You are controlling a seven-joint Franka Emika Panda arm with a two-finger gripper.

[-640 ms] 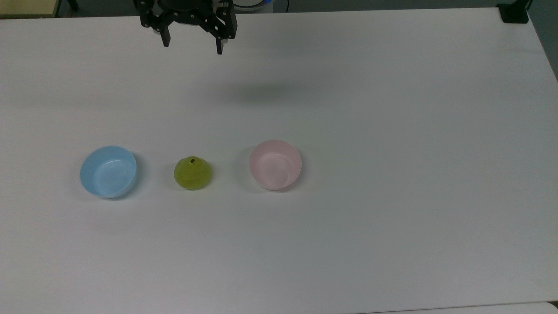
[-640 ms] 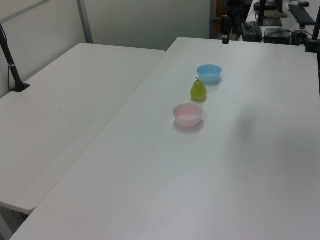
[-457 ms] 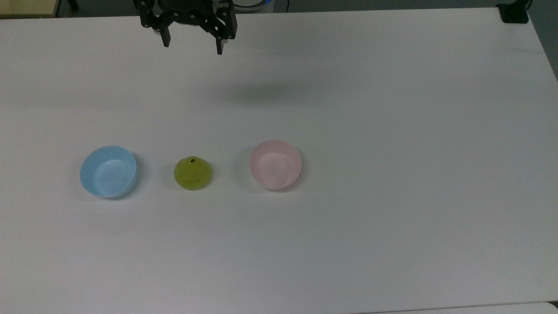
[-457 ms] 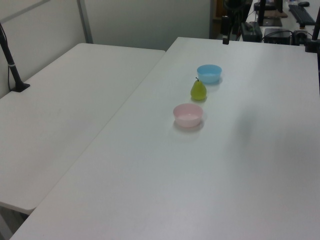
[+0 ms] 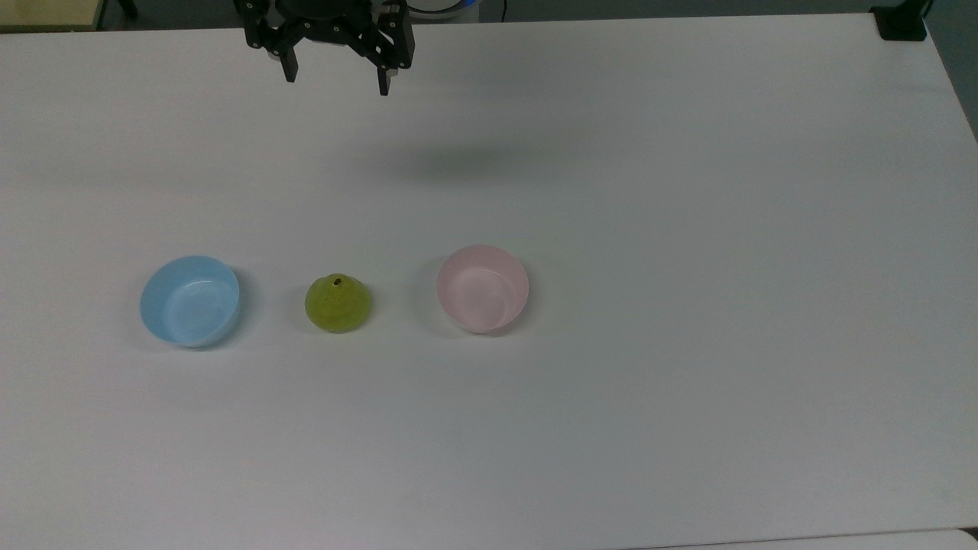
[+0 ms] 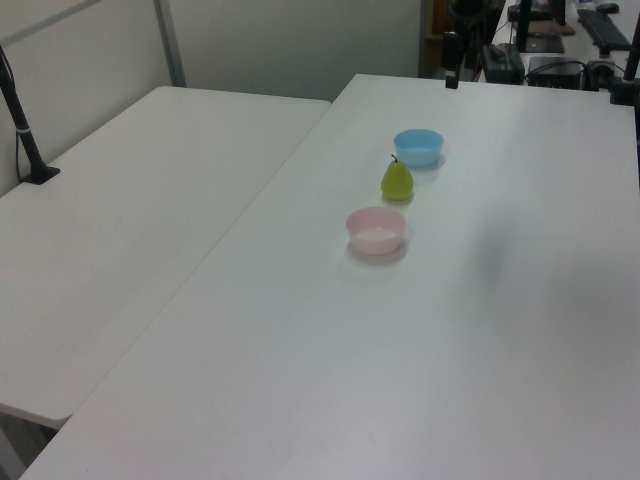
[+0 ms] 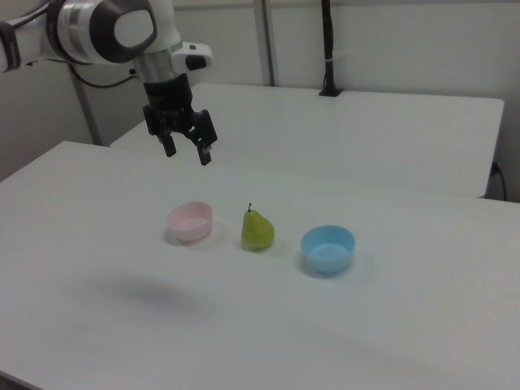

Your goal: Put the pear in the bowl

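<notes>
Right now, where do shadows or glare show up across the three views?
Top view: a soft dark patch lies on the table below the raised, open tool; faint shine inside the pink bowl and blue bowl. Right view: a diffuse shadow on the table toward the right view's lower left. Left view: the pear casts a small shadow.

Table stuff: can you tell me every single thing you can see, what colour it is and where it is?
pear: one, yellow-green, standing upright on the table between the two bowls
pink bowl: one, pale pink, empty, on the top view's right of the pear
blue bowl: one, light blue, empty, on the top view's left of the pear
table: one, white, under all three things
second table: one, white, beside the first on the left view's left
gripper: one, black, open, up in the air near the table's far edge in the top view
</notes>
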